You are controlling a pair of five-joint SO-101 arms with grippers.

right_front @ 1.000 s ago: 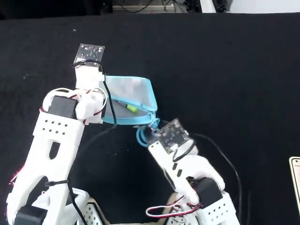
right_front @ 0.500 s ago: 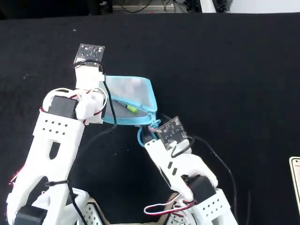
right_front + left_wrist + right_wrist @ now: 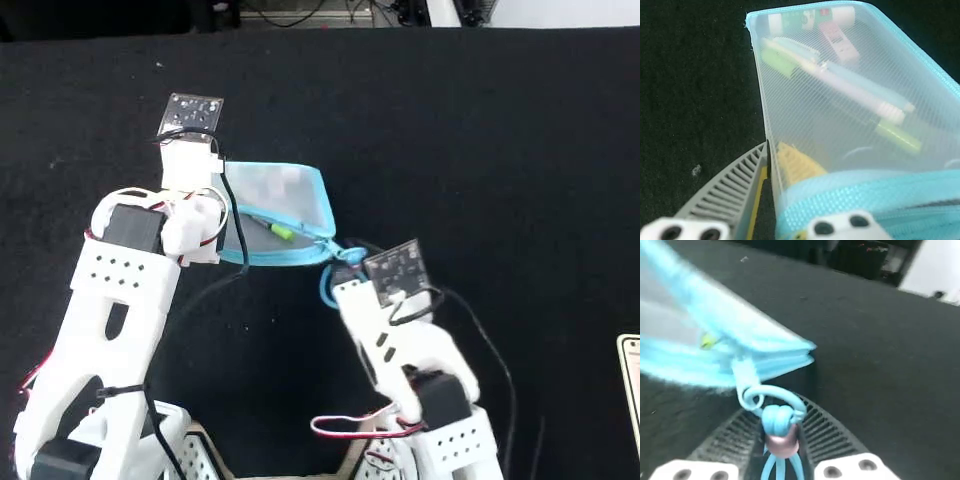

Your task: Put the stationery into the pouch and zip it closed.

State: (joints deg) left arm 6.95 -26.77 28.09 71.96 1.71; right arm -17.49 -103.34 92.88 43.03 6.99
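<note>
High view: my left hand [image 3: 224, 222] clamps the pouch [image 3: 285, 195] at its nine o'clock end. With the stationery [image 3: 855, 92] inside, it runs long toward four o'clock. At that corner my right hand [image 3: 343, 268], the nearer one, pinches the zipper cord [image 3: 776, 416].

The translucent mesh pouch with light-blue trim [image 3: 275, 215] was held above the black cloth-covered table [image 3: 500, 150], left of centre, with the pens and small stationery [image 3: 840, 85] inside it. The left gripper [image 3: 771, 200] clamped its left end. The right gripper [image 3: 782, 410], at its near right corner, pinched the looped blue zipper cord [image 3: 777, 422]. A white card [image 3: 630, 380] lay at the table's far right edge.
</note>
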